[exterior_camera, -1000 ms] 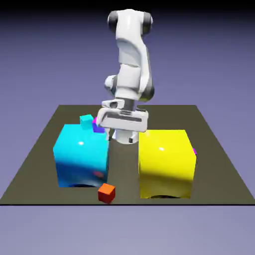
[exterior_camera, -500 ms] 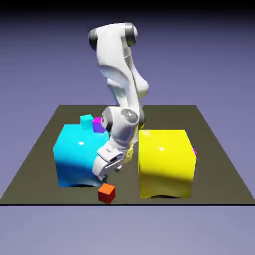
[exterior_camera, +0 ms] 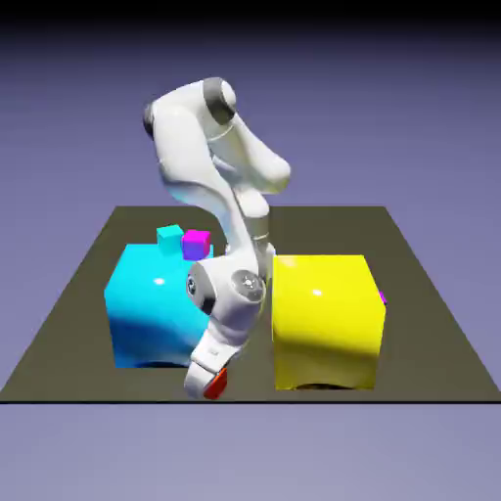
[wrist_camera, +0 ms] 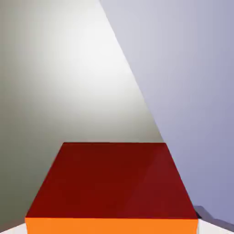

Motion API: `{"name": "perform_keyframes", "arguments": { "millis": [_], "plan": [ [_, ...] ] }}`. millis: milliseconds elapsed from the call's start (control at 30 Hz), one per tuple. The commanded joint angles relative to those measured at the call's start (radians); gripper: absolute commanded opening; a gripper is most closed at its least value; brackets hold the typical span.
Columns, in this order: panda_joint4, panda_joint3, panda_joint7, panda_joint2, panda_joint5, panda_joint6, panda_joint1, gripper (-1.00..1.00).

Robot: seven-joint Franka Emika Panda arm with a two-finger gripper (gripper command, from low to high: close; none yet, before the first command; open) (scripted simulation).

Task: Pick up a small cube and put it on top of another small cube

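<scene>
Exterior view: near the blue block, at its front right corner, the hand is gripping the red cube, fingertips flanking it. I'd say lifting straight up, keeping it level, is wanted before swinging past that block.
</scene>
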Motion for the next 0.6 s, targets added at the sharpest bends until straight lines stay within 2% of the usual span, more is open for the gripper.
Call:
{"name": "perform_keyframes", "arguments": {
  "millis": [0,100,567],
  "plan": [
    [-0.001,0.028,-0.014,-0.034,0.037,-0.017,-0.010,-1.00],
    [0.023,0.017,0.045,-0.115,0.164,-0.045,0.004,-1.00],
    [-0.057,-0.399,0.484,-0.622,0.658,-0.305,0.187,-1.00]
  ]
}}
